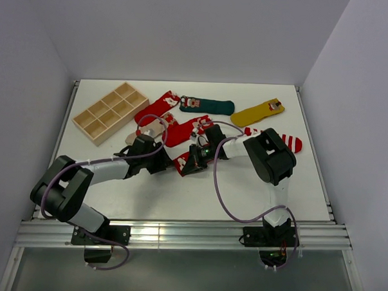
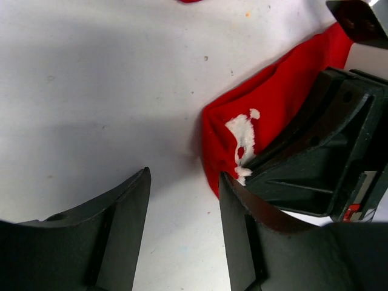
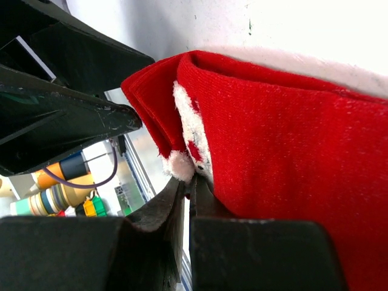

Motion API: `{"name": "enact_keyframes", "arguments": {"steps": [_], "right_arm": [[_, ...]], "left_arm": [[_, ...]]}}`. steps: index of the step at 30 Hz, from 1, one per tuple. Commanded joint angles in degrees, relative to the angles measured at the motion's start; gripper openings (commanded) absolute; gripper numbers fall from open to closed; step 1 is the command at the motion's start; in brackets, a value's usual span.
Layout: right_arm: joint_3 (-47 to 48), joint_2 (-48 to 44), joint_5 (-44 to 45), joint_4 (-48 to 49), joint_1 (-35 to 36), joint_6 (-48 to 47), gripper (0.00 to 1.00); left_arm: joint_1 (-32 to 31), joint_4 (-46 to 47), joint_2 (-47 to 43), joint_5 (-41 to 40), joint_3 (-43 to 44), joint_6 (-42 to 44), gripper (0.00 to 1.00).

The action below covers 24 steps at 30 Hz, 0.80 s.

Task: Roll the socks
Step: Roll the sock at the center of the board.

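Sock [image 3: 273,139] pinched by right end effector [image 3: 188,189]: clear at wrist, hidden overhead.

tray [image 1: 110,111] is set upper left | socks [image 1: 206,106] are spread right of it | folded sock [image 1: 182,163] is laid centre, below them

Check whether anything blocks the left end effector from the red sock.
Nothing visible does: the left end effector stands open right beside the red sock. The right end effector is shut on it.
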Motion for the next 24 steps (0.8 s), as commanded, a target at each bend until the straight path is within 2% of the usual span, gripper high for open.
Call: {"name": "enact_keyframes", "arguments": {"steps": [1, 8, 18, 24], "right_arm": [[0.03, 1.62, 2.12, -0.41, -0.51, -0.51, 0.0], [0.21, 1.53, 2.3, -0.76, -0.68, -0.59, 0.0], [0.65, 1.62, 2.83, -1.81, -0.6, -1.21, 0.0], [1.0, 1.44, 3.18, -2.69, -0.6, -1.65, 0.0]], "left_arm": [[-0.31, 2.37, 1.74, 1.83, 1.43, 0.88, 0.55], [-0.22, 3.07, 3.23, 2.27, 2.04, 0.61, 0.5], [-0.31, 4.22, 3.85, 3.32, 3.01, -0.35, 0.36], [-0.31, 5.01, 2.8, 5.17, 3.36, -1.58, 0.36]]}}
